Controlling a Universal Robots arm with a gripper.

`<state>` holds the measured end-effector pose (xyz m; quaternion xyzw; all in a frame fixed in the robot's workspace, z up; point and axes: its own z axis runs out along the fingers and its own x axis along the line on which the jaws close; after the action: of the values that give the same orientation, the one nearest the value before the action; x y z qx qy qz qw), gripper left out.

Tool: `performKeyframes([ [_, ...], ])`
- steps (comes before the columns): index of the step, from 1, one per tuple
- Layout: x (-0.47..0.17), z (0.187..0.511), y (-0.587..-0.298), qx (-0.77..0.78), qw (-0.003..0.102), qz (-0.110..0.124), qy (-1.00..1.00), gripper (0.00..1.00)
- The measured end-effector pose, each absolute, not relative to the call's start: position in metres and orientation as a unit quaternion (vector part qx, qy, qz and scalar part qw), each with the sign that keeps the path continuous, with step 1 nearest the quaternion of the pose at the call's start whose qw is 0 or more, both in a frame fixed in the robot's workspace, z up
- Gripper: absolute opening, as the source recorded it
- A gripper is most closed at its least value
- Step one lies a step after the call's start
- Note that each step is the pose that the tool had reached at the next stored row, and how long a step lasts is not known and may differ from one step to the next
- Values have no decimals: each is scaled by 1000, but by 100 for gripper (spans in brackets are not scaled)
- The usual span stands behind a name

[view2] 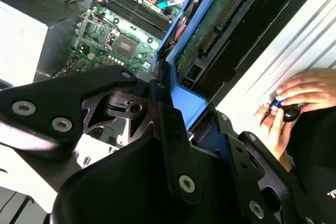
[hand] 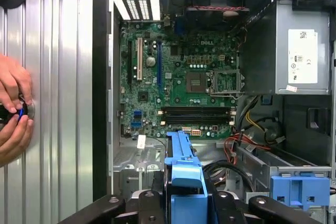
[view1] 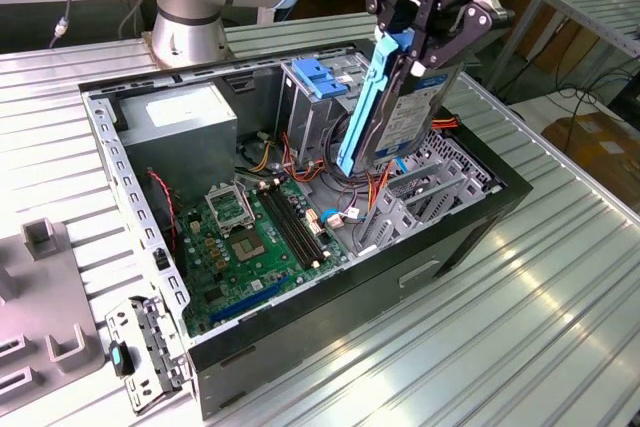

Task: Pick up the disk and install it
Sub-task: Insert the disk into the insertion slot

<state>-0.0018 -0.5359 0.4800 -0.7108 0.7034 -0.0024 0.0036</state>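
Observation:
The disk (view1: 403, 132), a dark-grey drive with bright blue side rails, hangs tilted on edge above the open computer case (view1: 128, 197), over its drive cage (view1: 445, 182). My gripper (view1: 418, 47) is shut on the disk's upper end. In the second wrist view the disk's green circuit-board underside (view2: 220, 19) and a blue rail run away from the gripper (view2: 191, 129). In the first wrist view the blue rail (hand: 181, 153) sticks out from between the black fingers (hand: 152, 205), with the motherboard (hand: 178, 77) beyond it.
A light-blue latch plate (view1: 322, 77) sits on the bay beside the disk, with red and orange cables below it. A person's hands (hand: 13, 108) hold a small object on the ribbed table beside the case. A loose metal bracket (view1: 140, 352) and grey fixtures (view1: 40, 297) lie at the exterior view's left.

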Motion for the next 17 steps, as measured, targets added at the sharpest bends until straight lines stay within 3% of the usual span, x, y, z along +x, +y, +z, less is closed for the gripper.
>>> performKeyframes([
  [17,53,468,-550,-711,3,-6,703,37],
])
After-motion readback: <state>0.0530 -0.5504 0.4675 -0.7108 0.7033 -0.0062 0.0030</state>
